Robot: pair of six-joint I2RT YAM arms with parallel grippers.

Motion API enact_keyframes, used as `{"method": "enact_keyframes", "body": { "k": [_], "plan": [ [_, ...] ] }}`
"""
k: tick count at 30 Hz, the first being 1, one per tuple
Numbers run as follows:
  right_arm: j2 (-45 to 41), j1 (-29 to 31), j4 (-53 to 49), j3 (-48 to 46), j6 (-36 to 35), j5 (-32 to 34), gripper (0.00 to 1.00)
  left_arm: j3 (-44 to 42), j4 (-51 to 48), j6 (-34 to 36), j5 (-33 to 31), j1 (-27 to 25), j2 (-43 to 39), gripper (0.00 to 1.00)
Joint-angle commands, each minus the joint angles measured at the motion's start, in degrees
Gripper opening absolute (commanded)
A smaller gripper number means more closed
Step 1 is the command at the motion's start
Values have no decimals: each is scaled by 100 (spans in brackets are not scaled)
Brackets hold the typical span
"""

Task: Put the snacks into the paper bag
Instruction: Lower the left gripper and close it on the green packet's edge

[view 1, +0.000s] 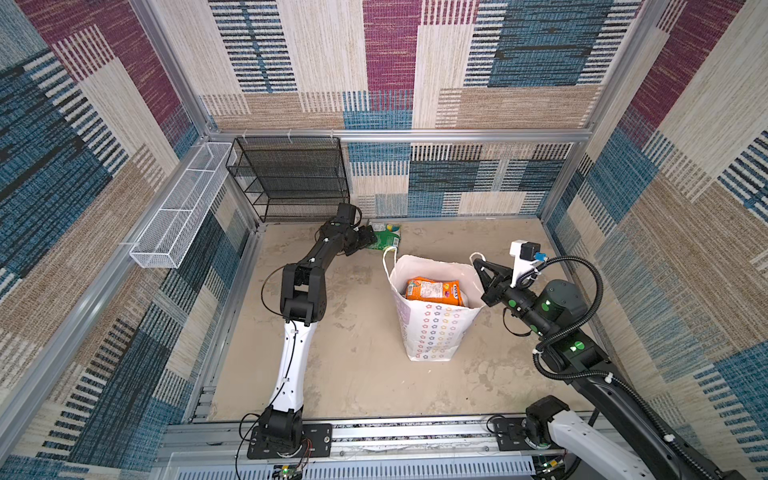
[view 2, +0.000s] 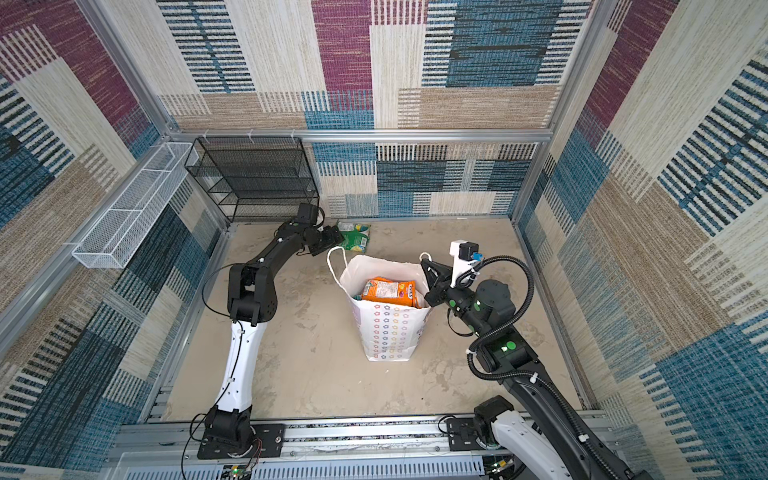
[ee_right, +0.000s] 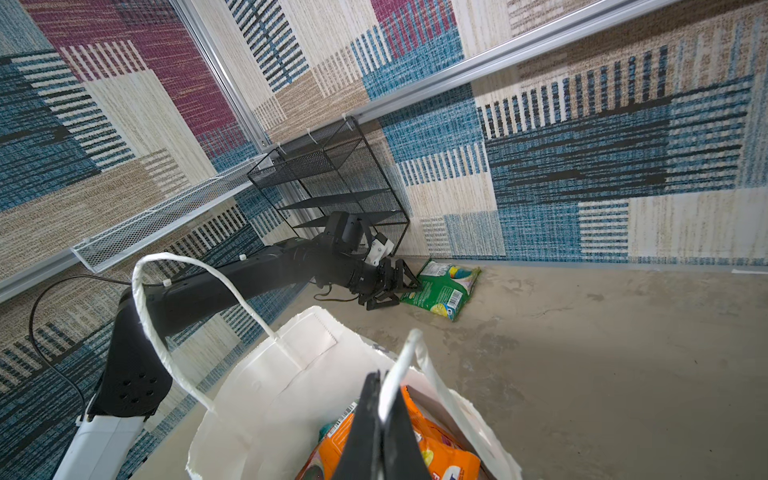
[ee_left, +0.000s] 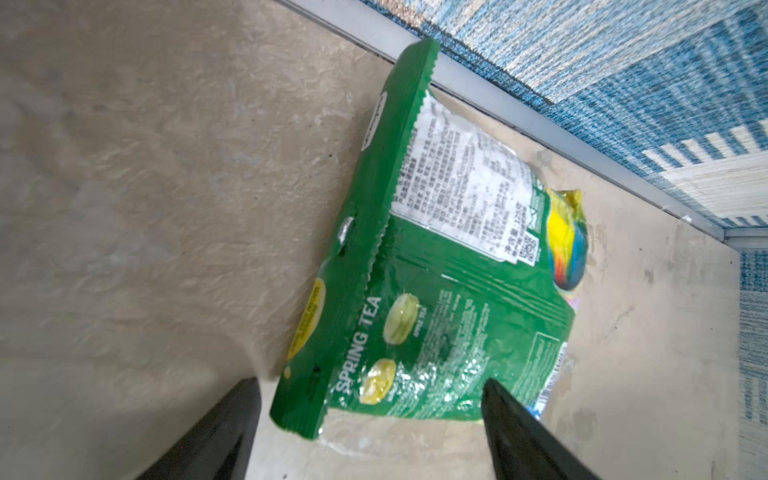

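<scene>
Green packet [ee_left: 436, 291], glossy and printed "SPRING TEA", lies flat by the back wall, at eleven o'clock from the paper bag [view 1: 432, 332]. My left gripper [ee_left: 370, 382] is spread across its near end; I'd drop lower and pinch it. My right gripper [ee_right: 384, 386] is pinching the bag's handle [ee_right: 399, 365].

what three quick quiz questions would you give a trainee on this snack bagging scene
1. True or false: the green packet already lies inside the paper bag.
2. The fingers of the right gripper are shut on: A) the bag's handle; B) a spoon; C) nothing.
3. Fill in: the fingers of the left gripper stand ___ at the green packet's edge.
Key: 1 false; 2 A; 3 open.
</scene>
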Motion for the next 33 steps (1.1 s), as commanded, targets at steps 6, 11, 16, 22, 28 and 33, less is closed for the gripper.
{"method": "enact_keyframes", "body": {
  "k": [6, 11, 16, 22, 28, 33],
  "plan": [
    [23, 5, 230, -18, 46, -68, 0, -143, 128, 31, 178, 14, 143, 69],
    [18, 5, 234, -9, 50, -82, 0, -124, 1, -112, -160, 17, 167, 54],
    [-27, 12, 212, -9, 49, -60, 0, -92, -18, -298, -294, 10, 243, 40],
    [-54, 5, 195, -11, 41, -31, 0, 203, -268, -352, -257, 6, 458, 29],
    [-74, 8, 178, -2, 44, -22, 0, 95, -265, -325, -66, 14, 268, 9],
    [-116, 8, 164, 8, 34, -20, 0, -736, 84, -499, 141, -3, -431, 0]
  ]
}}
